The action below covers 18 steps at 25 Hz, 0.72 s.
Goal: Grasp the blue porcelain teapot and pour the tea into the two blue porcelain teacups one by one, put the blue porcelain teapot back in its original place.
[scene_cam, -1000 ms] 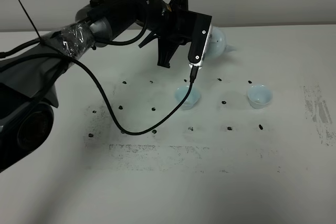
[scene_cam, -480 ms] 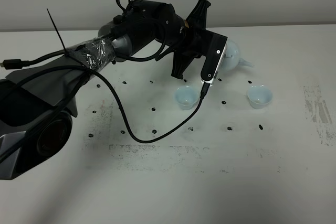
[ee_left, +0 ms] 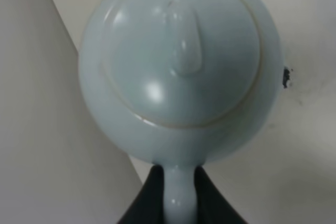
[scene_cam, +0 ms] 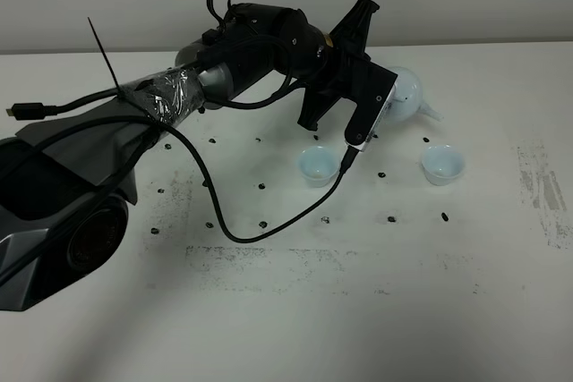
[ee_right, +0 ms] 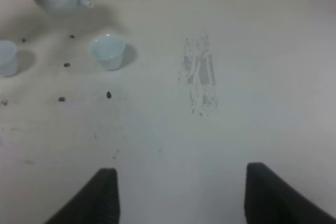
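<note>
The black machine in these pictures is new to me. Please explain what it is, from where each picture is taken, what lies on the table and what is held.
It is a robot with two arms, each ending in a gripper. The wide picture comes from a camera mounted high over the white table. On it stand two small pale blue cups, apart, among black marks. The other pictures come from cameras on the wrists. One shows the left gripper shut on the handle of the pale blue teapot. The other shows the right gripper, open and empty.
</note>
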### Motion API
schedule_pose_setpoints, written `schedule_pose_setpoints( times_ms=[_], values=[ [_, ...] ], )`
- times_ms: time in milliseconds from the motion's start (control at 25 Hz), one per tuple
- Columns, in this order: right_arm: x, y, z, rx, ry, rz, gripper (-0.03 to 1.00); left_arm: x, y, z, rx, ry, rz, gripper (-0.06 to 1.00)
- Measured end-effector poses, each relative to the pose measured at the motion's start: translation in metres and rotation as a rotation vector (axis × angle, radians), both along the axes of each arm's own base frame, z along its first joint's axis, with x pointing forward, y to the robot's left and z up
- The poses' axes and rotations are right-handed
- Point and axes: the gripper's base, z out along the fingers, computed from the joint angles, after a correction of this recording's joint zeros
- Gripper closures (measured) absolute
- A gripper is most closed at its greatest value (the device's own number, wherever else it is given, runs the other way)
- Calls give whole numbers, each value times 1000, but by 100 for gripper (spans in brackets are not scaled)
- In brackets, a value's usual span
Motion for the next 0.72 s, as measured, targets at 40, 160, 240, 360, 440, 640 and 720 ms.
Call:
schedule_pose_setpoints(
  times_ms=[40,160,240,360,440,640,720],
  values=[
    [0,0,0,0,0,0,43,-1,-2,0,4,-10,-11,87],
    [0,0,0,0,0,0,43,-3,-5,1,11,-22,-30,87],
    [0,0,0,0,0,0,43,-4,-7,0,16,-27,-42,87],
    [0,0,0,0,0,0,43,-6,-9,-1,24,-33,-56,87],
    [0,0,0,0,0,0,43,-6,-9,-2,27,-35,-60,87],
    [0,0,0,0,0,0,43,-7,-12,-7,63,-62,-109,87],
    [0,0,0,0,0,0,43,-7,-13,-9,72,-66,-122,87]
  ],
)
